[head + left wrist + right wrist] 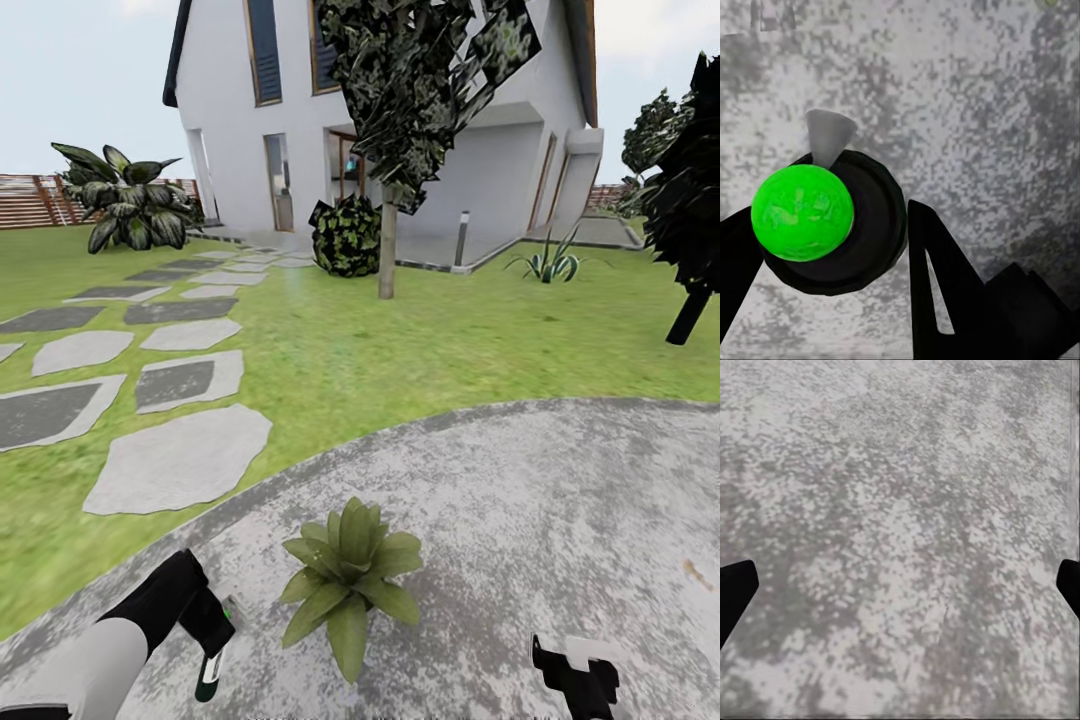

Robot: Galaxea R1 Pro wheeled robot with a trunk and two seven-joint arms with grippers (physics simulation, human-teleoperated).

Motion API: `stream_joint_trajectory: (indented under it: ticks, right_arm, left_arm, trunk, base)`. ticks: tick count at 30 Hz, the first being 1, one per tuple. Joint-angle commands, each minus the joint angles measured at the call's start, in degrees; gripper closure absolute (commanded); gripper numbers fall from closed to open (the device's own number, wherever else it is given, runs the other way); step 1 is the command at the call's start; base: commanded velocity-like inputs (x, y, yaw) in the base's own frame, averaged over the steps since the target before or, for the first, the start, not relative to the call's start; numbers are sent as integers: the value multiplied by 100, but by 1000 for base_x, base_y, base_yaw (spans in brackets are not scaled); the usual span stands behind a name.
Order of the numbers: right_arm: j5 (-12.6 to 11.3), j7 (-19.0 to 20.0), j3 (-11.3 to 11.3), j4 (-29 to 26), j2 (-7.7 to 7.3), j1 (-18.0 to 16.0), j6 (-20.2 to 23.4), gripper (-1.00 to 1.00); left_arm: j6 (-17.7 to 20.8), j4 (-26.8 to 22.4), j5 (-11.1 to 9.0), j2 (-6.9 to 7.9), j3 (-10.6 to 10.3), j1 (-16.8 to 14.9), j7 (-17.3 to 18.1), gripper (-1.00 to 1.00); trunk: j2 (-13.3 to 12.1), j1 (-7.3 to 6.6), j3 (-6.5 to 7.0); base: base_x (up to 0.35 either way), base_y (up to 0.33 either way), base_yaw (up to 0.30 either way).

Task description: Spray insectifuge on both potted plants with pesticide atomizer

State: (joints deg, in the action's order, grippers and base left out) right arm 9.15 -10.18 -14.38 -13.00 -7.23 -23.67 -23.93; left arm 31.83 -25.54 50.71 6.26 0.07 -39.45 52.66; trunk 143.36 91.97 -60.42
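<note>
One potted plant [350,575], a rosette of broad green leaves that hide its pot, stands on the round grey patio [560,500] just in front of me. The second potted plant is out of view. My left gripper [207,628] is shut on the pesticide atomizer [212,668], which hangs down from it just left of the plant. In the left wrist view the atomizer [862,225] is a black round body with a bright green cap and a grey nozzle, held between the gripper's [832,255] black fingers [937,277]. My right gripper [575,685] [900,585] hovers open over bare paving, right of the plant.
Grey stepping stones [180,460] cross the lawn on the left towards the white house [400,120]. A thin tree trunk [387,255], a dark bush [347,235] and a lamp post [461,238] stand ahead. A spiky clump [548,265] and a dark tree [690,210] are on the right.
</note>
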Motion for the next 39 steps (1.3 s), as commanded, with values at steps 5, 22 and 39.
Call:
stream_joint_trajectory:
  ticks: [5,22,39]
  right_arm:
    - [68,-13,-26,35,-4,-6,-16,-100]
    - [69,-10,-29,210,-14,-6,-24,-100]
    - [60,-45,-29,201,-7,-6,-24,-100]
  left_arm:
    - [46,-12,15,24,-14,25,25,100]
    - [742,-13,12,291,-1517,-893,1403,100]
    - [754,-188,-12,259,-1514,-937,1431,100]
  trunk:
    - [3,-2,-6]
    - [3,-2,-6]
    - [3,-2,-20]
  base:
    - [0,0,-46]
    - [0,0,0]
    - [139,39,67]
